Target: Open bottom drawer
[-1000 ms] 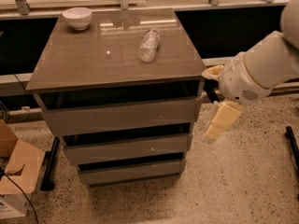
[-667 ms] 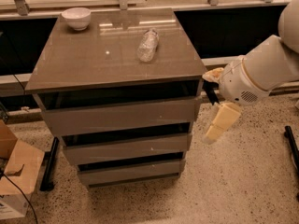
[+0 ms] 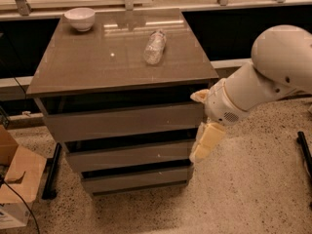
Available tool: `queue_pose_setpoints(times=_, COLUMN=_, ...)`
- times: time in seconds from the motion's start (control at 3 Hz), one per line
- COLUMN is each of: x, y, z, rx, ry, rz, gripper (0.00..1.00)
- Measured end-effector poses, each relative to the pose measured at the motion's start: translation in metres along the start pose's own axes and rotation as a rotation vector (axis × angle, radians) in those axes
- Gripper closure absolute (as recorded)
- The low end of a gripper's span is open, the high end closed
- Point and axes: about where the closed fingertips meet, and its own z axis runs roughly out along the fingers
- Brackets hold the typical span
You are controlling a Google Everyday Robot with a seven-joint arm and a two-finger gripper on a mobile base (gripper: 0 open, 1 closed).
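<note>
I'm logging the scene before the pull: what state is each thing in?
Bottom drawer: shut.
Middle drawer: shut.
Top drawer: shut.
Bottle: lying on its side on the cabinet.
Bowl: upright, at the top's back left corner.
Pincer: at the drawers' right edge, level with the top drawer.

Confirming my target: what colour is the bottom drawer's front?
The bottom drawer is glossy taupe-grey, in the camera view; the tool hangs at the cabinet's right edge.
</note>
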Motion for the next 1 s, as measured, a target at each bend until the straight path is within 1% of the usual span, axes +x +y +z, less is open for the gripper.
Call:
queue_pose_setpoints(times=0.33, x=0.011, y=0.005, z=0.048, rx=-0.058, ry=-0.057, rz=-0.012, gripper=0.0)
queue_pose_setpoints(times=0.67, x=0.029, y=0.014, z=0.099, rx=-0.119, ry=-0.174, rz=0.003, gripper=0.0)
queue_pose_setpoints(times=1.0, x=0.057, y=0.023, z=0.151, rx=-0.179, ry=-0.313, rz=0.036, gripper=0.0)
